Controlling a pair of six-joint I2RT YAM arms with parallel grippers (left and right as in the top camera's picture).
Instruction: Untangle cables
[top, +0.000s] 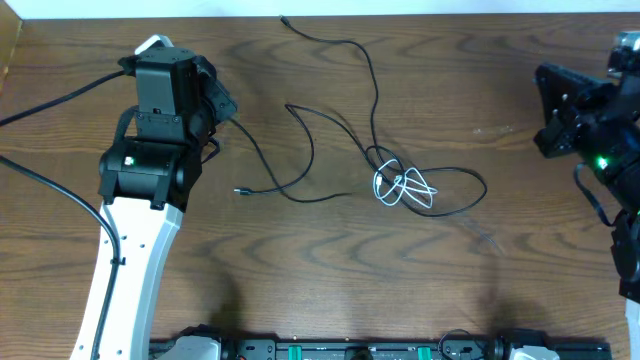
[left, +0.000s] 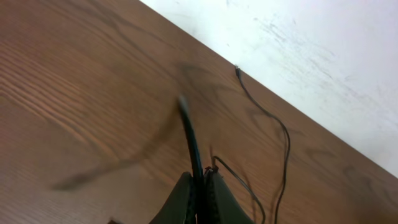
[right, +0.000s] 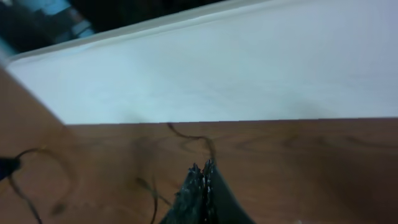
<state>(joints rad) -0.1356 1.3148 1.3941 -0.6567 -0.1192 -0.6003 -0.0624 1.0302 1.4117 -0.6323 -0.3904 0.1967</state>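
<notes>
**Two pincers, one tangle.** On the brown wooden table (top: 300, 290), right of centre, one looped white cable (top: 404, 184) is knotted with thin black cables (top: 376, 98), whose number cannot be told. One black strand (left: 190, 134) is pinched by the left pincer (left: 200, 186). The right pincer (right: 202, 177) is pressed together, empty.

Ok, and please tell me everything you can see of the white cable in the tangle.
The white cable is thin and looks rubbery, bunched into a few small overlapping loops. It lies flat on the brown wooden table, right of the middle. The black cable comes down into it and loops around and across it, so the two touch. Its ends are too small to make out.
</notes>
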